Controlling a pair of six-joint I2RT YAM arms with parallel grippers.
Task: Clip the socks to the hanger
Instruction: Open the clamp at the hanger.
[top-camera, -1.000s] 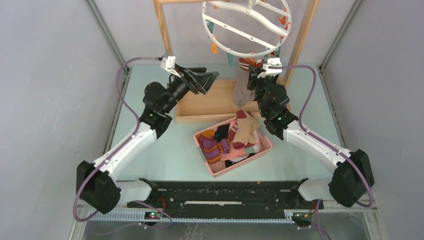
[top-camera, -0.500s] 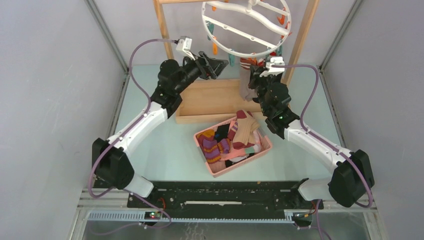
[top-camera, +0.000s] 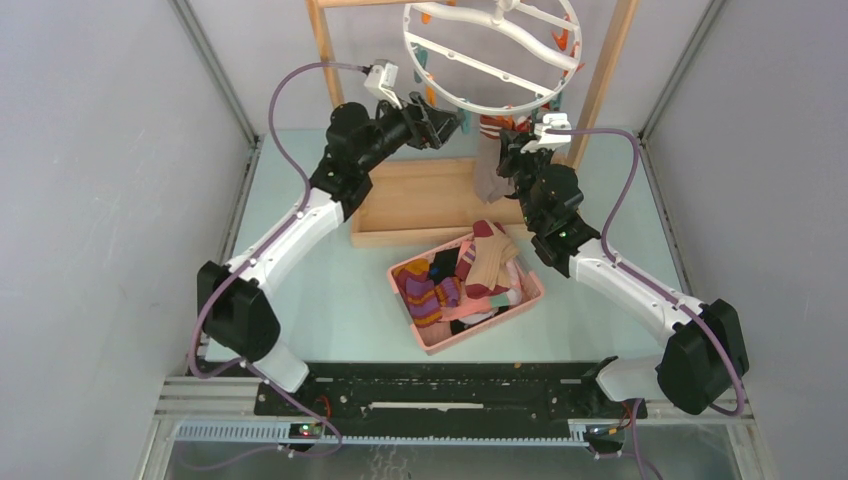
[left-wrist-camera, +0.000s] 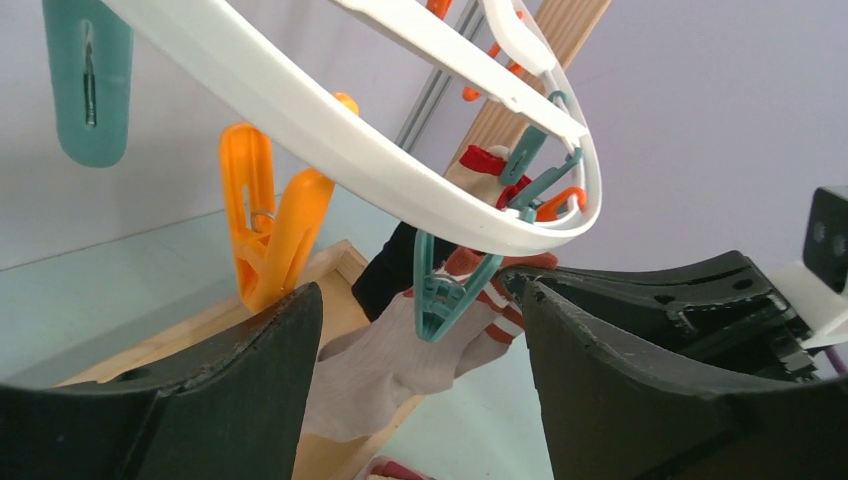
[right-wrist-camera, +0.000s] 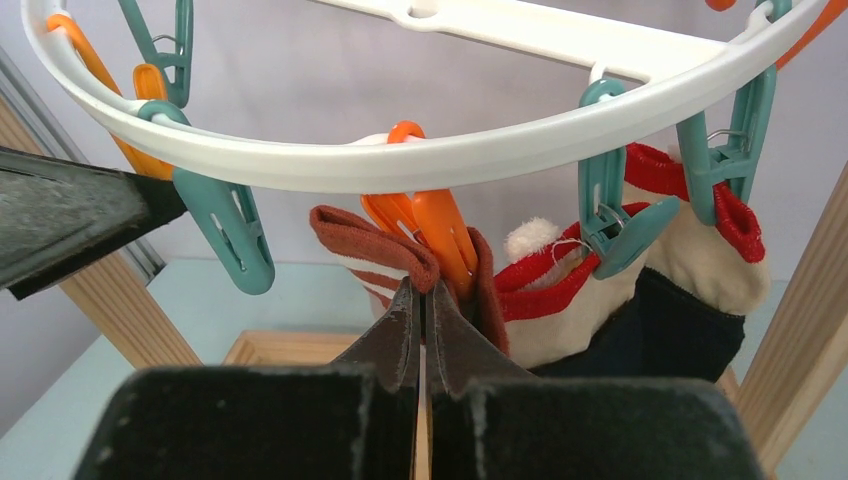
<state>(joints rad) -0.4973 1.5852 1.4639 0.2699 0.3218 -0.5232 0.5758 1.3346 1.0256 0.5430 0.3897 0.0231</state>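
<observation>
A maroon-white striped sock (right-wrist-camera: 365, 245) is pinched by its cuff in the clenched fingers of the right gripper (right-wrist-camera: 420, 300). It is held just under the rim of the hanger (right-wrist-camera: 420, 160), touching an orange clip (right-wrist-camera: 440, 235). Beside it, under the same rim, a navy sock (right-wrist-camera: 620, 300) with a red-cream cuff is hung from teal clips. The left gripper (left-wrist-camera: 415, 288) is released, its fingers spread wide just below the hanger's rim, with a teal clip (left-wrist-camera: 450, 295) seen between them. More socks are heaped in a pink basket (top-camera: 440, 345) well below the hanger.

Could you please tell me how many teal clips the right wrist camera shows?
4 teal clips on the hanger: one top left, one below it, two on the right, at the red-cuffed socks. Others may be out of frame.
</observation>
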